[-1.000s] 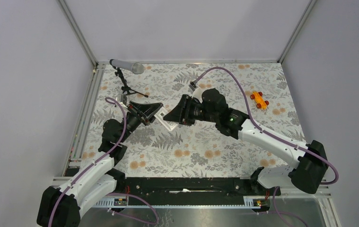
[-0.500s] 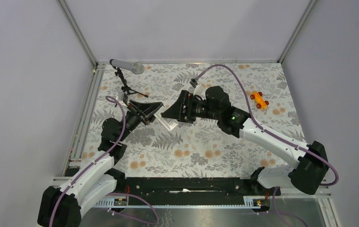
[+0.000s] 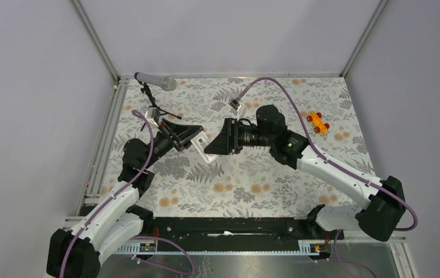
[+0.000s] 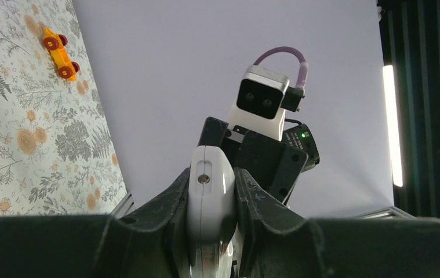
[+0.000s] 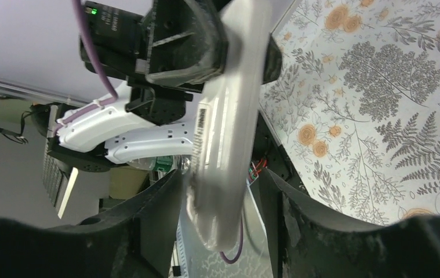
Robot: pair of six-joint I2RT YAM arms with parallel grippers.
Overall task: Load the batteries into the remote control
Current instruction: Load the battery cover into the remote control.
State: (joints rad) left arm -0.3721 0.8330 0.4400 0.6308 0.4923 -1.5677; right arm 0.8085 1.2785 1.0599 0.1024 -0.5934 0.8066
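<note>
Clamping remote control [image 4: 208, 200], left tool [image 4: 212, 176]

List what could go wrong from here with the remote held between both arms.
1. The remote control hangs above the table, clamped only by the left fingers. The right fingers straddle its other end loosely, so a tug or bump there may twist it free and drop it.
2. No batteries show in any view, so loading may stall.
</note>
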